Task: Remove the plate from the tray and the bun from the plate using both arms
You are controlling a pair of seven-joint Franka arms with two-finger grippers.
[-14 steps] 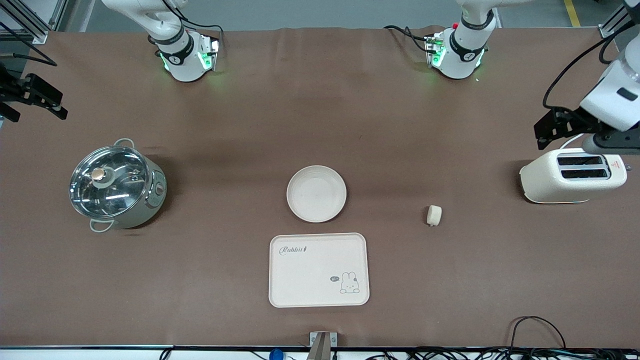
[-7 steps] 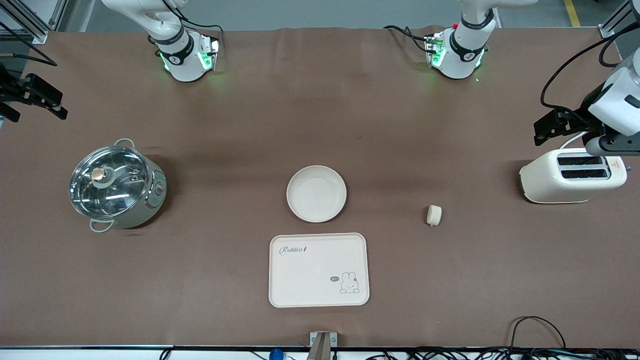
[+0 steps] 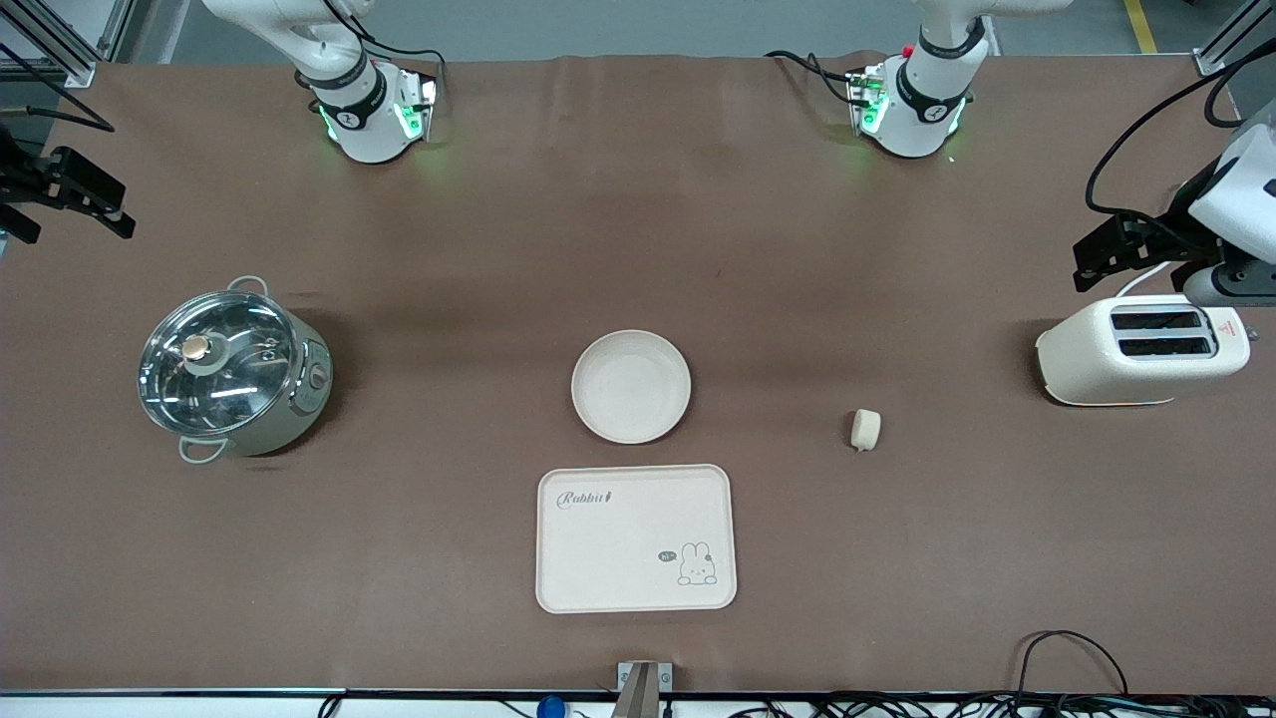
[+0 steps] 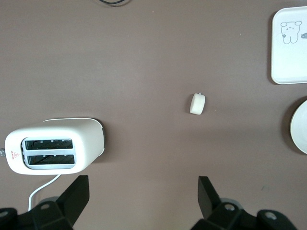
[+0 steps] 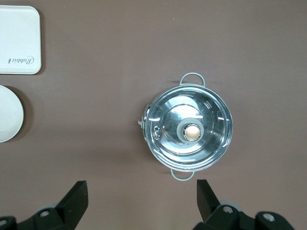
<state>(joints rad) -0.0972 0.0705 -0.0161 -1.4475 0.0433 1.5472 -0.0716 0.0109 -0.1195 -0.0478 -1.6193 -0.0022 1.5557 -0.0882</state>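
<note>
The round cream plate (image 3: 631,387) lies on the brown table mid-way between the arms, just farther from the front camera than the tray. It shows partly in the left wrist view (image 4: 300,127) and the right wrist view (image 5: 8,120). The small pale bun (image 3: 865,429) lies alone on the table between plate and toaster, and shows in the left wrist view (image 4: 197,103). My left gripper (image 3: 1116,254) hangs open and empty (image 4: 142,196) over bare table beside the toaster. My right gripper (image 3: 70,189) hangs open and empty (image 5: 141,199) over bare table beside the pot.
A rectangular cream tray (image 3: 636,538) with a rabbit drawing lies nearer the front camera than the plate. A white toaster (image 3: 1141,349) stands at the left arm's end. A steel pot (image 3: 231,371) with a glass lid stands at the right arm's end. Cables run along the front edge.
The left arm's wrist has drifted slightly toward its end of the table above the toaster. The right arm, plate and bun have not moved.
</note>
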